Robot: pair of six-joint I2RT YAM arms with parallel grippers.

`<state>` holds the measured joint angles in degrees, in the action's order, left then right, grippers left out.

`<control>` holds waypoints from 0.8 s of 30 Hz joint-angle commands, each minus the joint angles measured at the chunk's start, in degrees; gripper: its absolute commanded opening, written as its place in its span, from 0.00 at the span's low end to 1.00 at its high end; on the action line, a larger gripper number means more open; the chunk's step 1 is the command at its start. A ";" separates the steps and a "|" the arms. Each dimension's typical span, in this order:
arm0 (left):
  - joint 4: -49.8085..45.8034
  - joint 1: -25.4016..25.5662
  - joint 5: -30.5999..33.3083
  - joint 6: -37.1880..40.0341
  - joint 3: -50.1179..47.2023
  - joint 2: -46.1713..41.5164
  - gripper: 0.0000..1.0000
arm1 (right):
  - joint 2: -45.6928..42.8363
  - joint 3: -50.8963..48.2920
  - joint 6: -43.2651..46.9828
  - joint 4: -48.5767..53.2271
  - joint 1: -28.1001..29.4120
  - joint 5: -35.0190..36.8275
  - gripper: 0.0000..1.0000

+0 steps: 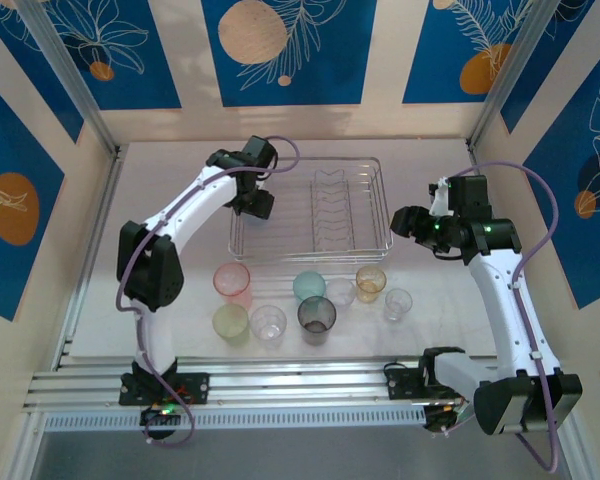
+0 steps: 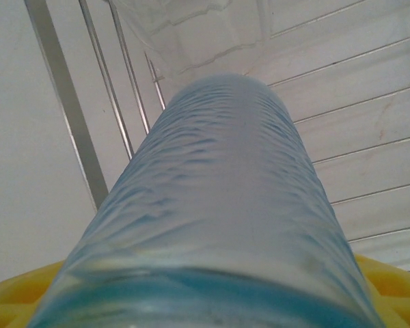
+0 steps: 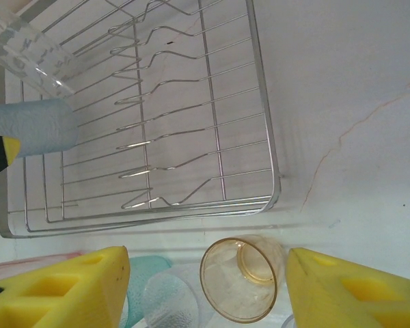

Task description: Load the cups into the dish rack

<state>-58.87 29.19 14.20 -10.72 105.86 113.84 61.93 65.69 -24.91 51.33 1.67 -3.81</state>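
My left gripper (image 1: 252, 197) hangs over the left end of the dish rack (image 1: 384, 205), shut on a ribbed blue cup (image 2: 219, 198) that lies lengthwise between its yellow pads (image 2: 14, 294). From the right wrist the same blue cup (image 3: 37, 128) shows inside the rack's (image 3: 274, 171) left end, with a clear cup (image 3: 24, 48) beside it. My right gripper (image 1: 402, 222) hovers open just off the rack's right end, nothing between its fingers. An amber cup (image 3: 240, 277) stands on the table below it.
Several cups stand in two rows in front of the rack: pink (image 1: 232, 281), yellow-green (image 1: 230, 321), clear (image 1: 268, 323), smoky grey (image 1: 316, 315), teal (image 1: 309, 287), amber (image 1: 370, 282) and clear (image 1: 397, 303). Patterned walls close in the table.
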 commanded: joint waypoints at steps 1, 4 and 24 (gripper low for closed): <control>-0.74 0.17 2.09 1.16 2.76 1.60 0.00 | -0.50 -1.18 1.24 0.35 -0.44 -0.53 0.62; -0.93 0.17 2.06 1.23 3.42 2.59 0.05 | -0.33 -1.44 1.56 0.36 -0.36 -1.32 0.62; 1.98 0.32 5.40 3.52 4.27 2.72 1.00 | -0.35 1.25 2.07 5.48 12.17 -0.39 0.71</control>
<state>-58.30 29.19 17.67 -8.36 109.56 118.15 61.93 64.82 -22.61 54.13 11.57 -5.63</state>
